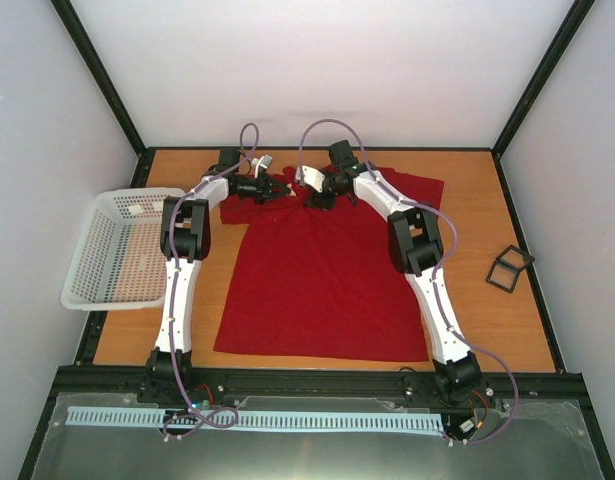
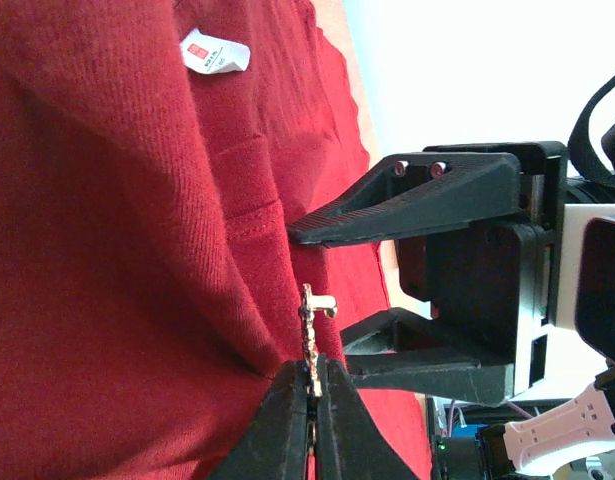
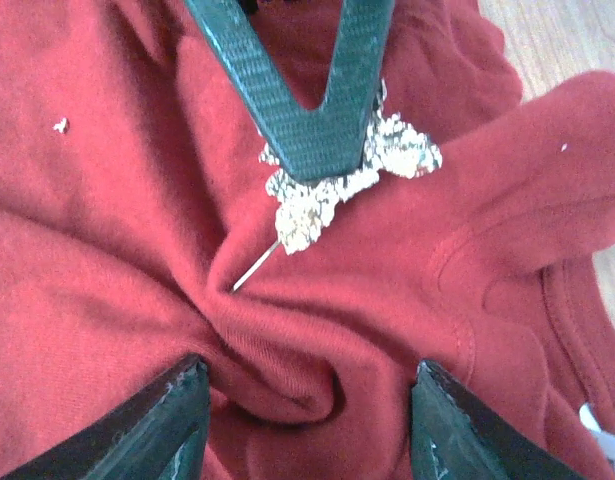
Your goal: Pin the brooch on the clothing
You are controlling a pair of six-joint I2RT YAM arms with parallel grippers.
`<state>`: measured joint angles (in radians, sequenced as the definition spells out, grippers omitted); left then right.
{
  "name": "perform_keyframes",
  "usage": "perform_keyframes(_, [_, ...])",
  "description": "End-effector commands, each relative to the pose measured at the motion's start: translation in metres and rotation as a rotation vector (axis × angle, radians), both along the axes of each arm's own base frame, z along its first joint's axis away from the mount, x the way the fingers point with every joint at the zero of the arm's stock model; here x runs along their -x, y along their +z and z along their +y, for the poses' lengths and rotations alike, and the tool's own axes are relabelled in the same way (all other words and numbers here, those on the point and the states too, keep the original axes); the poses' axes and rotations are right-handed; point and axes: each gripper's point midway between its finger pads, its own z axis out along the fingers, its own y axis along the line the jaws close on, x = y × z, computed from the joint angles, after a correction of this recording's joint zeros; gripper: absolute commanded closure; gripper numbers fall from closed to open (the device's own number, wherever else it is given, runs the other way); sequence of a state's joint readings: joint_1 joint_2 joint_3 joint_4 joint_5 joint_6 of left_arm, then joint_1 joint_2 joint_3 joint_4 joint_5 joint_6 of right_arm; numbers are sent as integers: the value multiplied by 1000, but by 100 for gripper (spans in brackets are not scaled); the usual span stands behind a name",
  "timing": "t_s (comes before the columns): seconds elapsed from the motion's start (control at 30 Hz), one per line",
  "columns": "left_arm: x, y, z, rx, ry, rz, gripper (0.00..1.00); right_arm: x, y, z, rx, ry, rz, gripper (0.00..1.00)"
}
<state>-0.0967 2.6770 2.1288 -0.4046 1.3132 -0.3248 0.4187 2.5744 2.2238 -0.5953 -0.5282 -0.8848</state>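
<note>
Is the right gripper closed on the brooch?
No, the right gripper is about half open over the red T-shirt; the left gripper clamps the brooch.

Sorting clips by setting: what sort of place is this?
Probably a lab test booth, not a home or shop. Plain white walls in a black frame box in a wooden table. The left arm and right arm are bolted at its near edge, and a red T-shirt is spread on it.
</note>
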Motion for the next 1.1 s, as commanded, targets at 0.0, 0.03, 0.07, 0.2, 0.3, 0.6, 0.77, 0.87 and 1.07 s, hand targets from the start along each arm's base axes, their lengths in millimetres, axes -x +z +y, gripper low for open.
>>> perform_keyframes(0.0, [-1,8,0,23,-14,-18,99,-1,-4,12,17,26,-28,46])
perform_keyframes(0.03, [-1,8,0,23,-15,-16,99,-2,-3,13,15,26,-32,46])
perform_keyframes(0.07, [-1,9,0,24,-16,-19,99,-3,-3,13,13,26,-34,46])
perform_keyframes(0.2, [0,10,0,25,-17,-18,99,-5,-7,13,17,19,-31,51])
perform_keyframes(0.3, [1,10,-2,29,-24,-16,99,-4,-10,14,12,26,-25,58])
perform_keyframes(0.6, [2,7,-4,28,-27,-13,99,-6,-17,13,26,23,-27,58])
perform_keyframes(0.77, [6,3,-8,23,-40,-10,99,-9,-14,16,9,19,-32,69])
perform_keyframes(0.87, [8,2,-9,23,-44,-9,99,-10,-10,18,-4,22,-32,75])
perform_keyframes(1.07, [9,5,-13,23,-52,-14,99,-7,-9,22,-28,35,-17,91])
